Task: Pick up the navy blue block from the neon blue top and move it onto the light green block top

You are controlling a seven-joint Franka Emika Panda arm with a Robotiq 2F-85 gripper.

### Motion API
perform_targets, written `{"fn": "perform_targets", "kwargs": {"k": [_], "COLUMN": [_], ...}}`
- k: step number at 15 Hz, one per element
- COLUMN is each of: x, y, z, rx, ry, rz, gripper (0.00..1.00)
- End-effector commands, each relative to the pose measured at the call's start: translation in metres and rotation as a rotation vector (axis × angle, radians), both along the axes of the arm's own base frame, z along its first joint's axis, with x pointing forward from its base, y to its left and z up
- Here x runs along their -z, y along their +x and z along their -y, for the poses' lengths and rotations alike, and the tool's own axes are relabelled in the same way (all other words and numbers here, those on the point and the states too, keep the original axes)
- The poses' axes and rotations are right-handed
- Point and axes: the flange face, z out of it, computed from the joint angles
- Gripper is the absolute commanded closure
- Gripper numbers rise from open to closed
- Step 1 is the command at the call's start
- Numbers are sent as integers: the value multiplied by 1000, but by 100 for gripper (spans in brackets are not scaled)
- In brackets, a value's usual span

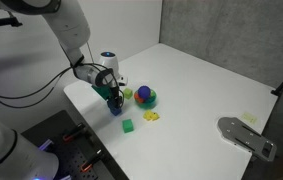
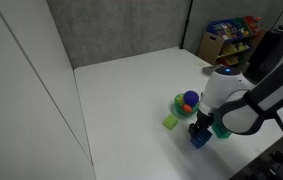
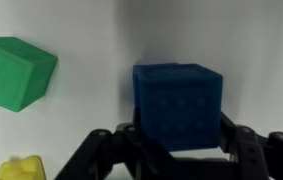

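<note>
**A:** What do we get from outside?

**B:** In an exterior view the hand [image 1: 110, 96] hangs low over the white desk [image 1: 201, 85]. A green block [image 1: 127, 125] lies nearer the camera, and a yellow piece [image 1: 152, 117] lies just beside it. A green bowl of coloured balls [image 1: 145, 96] sits near the hand.

**A:** And from the opposite side?

**B:** In an exterior view there we see a bright blue cube, the neon block [image 2: 199, 139], on the desk right under the hand. The light green block [image 2: 170, 121] stands apart from it, near the bowl. We can't make out the fingers at this size.

**A:** The wrist view, then?

**B:** The navy block [image 3: 178, 105] fills the middle, its dotted face towards us. One dark finger [image 3: 103, 150] rises at its lower left corner, and its partner rises at the lower right, so the block sits between them. The gap is about as wide as the block. We cannot tell whether the fingers press on it or only flank it. The green block is off to the upper left, tilted and clear of the navy one. The yellow piece peeks in at the bottom left corner.
</note>
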Motion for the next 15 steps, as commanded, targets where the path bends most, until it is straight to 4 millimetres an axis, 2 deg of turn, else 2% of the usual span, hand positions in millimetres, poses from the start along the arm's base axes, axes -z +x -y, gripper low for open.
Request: {"fn": "perform_targets", "kwargs": {"k": [1,2,5,9,15], "x": [-10,-17,-36,-61,-69], "y": [12,14,25,51,104], "z": [-2,-4,-12,-30,-37], "rx": [7,12,18,21,75], "ry": [1,4,5,-5,-35], "rz": [-13,-12,-3,32,73], "gripper": [60,66,67,67,67]}}
